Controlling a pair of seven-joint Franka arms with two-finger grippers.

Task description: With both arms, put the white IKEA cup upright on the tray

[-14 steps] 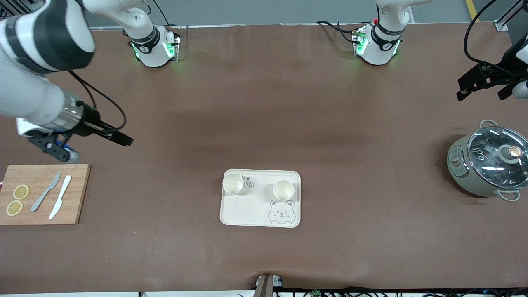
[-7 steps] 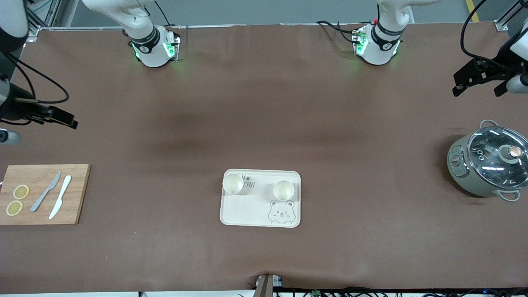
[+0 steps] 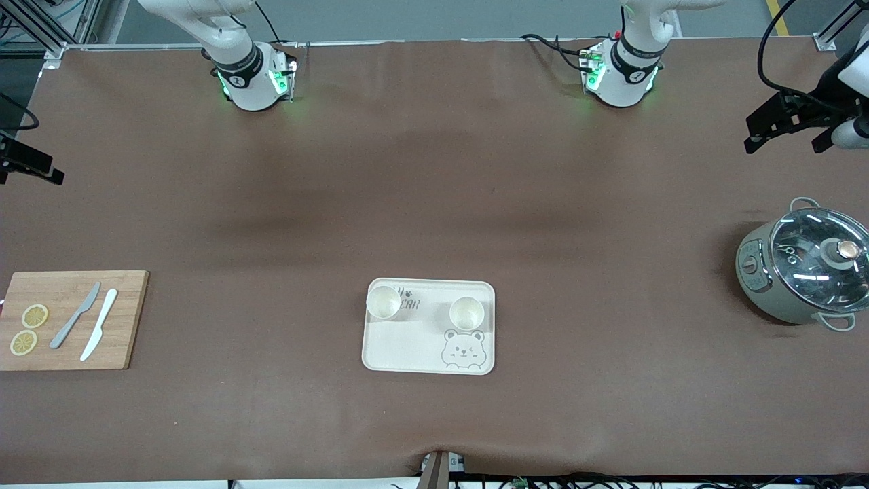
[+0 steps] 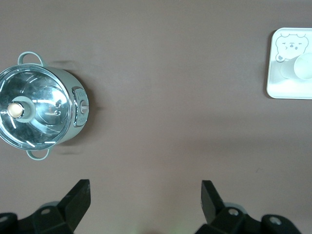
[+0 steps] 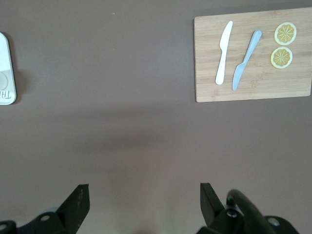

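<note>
The cream-white tray [image 3: 407,350] with the bear face lies near the table's middle. Two white cups stand upright on it, one [image 3: 383,302] toward the right arm's end and one [image 3: 467,313] toward the left arm's end. My left gripper [image 3: 787,129] hangs open and empty in the air at the left arm's end of the table; its wrist view [image 4: 145,192] shows bare table, and the tray [image 4: 287,87] at its edge. My right gripper [image 3: 30,166] is open and empty at the right arm's end; its wrist view [image 5: 145,195] shows bare table and a sliver of the tray [image 5: 6,73].
A grey-green pot with a glass lid [image 3: 804,268] stands at the left arm's end, also in the left wrist view [image 4: 41,112]. A wooden cutting board [image 3: 71,319] with two knives and two lemon slices lies at the right arm's end, also in the right wrist view [image 5: 251,61].
My right arm has drawn back and up toward the right arm's end of the table, nearly leaving the front view. My left gripper has barely moved. The cups and the tray have not moved.
</note>
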